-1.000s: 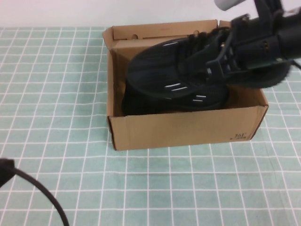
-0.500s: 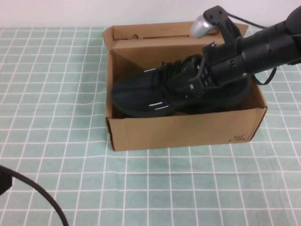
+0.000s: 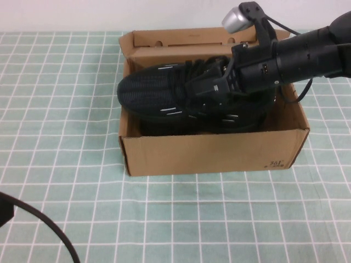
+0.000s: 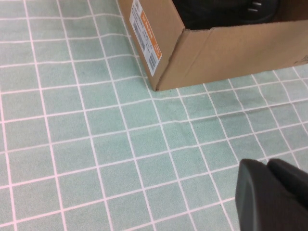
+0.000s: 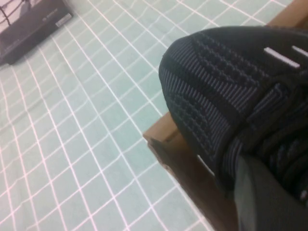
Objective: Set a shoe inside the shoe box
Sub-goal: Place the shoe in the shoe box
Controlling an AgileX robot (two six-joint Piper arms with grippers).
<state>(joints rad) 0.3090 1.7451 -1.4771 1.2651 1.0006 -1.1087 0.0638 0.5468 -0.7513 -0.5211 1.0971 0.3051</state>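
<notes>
Shoe (image 3: 164, 90) shifted left over shoe box (image 3: 208, 153), right gripper (image 3: 219, 85) clamping, left gripper (image 4: 272, 195) low

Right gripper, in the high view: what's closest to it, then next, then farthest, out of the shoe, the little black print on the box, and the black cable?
From the right gripper, over the shoe box:
1. The shoe, in its grip.
2. The black print, front corner of the box, robot's right.
3. The black cable, near left corner of the table.
The left gripper stays parked.
</notes>
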